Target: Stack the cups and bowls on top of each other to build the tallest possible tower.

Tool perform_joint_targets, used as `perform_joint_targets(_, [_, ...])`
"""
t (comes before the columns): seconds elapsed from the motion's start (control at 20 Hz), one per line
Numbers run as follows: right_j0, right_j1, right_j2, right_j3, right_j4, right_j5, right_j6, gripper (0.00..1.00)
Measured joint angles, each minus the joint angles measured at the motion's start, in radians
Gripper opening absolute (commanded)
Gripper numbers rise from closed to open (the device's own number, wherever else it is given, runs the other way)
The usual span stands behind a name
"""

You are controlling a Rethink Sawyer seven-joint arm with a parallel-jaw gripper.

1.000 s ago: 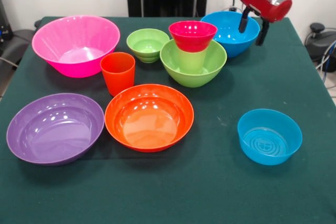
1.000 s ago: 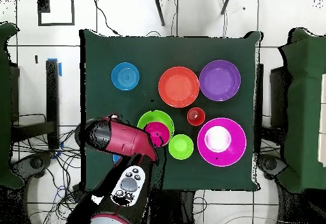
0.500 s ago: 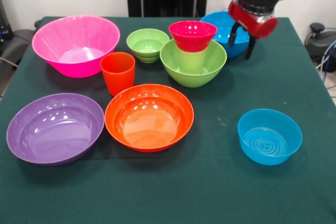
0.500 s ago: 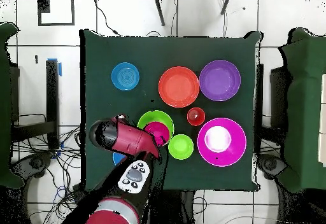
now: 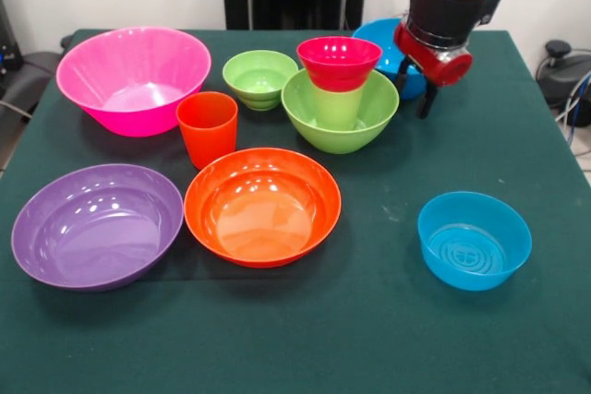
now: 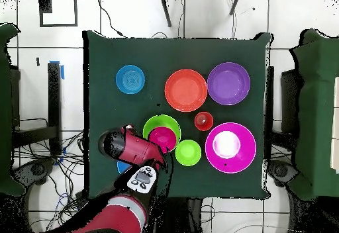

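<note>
A square worktop (image 5: 388,339) covered in matte dark green cloth carries glossy, smooth-walled plastic ware. The tower (image 5: 339,89) stands towards the far edge, slightly right of centre: a medium green bowl (image 5: 340,122) holds a tapered lime cup (image 5: 336,103), which is capped by a small red bowl (image 5: 339,60) with flaring sides. Just left of it sits a small green bowl (image 5: 259,77) with a stepped wall, and beyond that, near the far left corner, a large pink bowl (image 5: 134,76) with a wide sloping rim. An orange cup (image 5: 208,128), a straight tapered tumbler, stands upright between the pink bowl and a shallow orange bowl (image 5: 262,205) at the centre. A broad purple bowl (image 5: 97,223) lies near the left edge, and a small blue bowl (image 5: 474,239) with ringed ridges in its floor rests alone towards the right edge. A larger blue bowl (image 5: 388,48) near the far right corner is partly hidden by the red and black gripper (image 5: 415,83), which hangs just in front of it; its dark fingers (image 5: 427,101) point downward, spread apart and holding nothing.
</note>
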Motion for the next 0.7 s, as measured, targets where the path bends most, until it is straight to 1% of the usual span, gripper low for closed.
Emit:
perform_joint_targets(0.25, [0.001, -0.011, 0.006, 0.021, 0.008, 0.0, 0.0, 1.0])
perform_joint_targets(0.4, [0.008, -0.035, 0.006, 0.035, 0.014, 0.015, 0.0, 1.0])
perform_joint_targets(0.7, [0.04, -0.087, -0.012, 0.039, 0.014, 0.079, 0.0, 1.0])
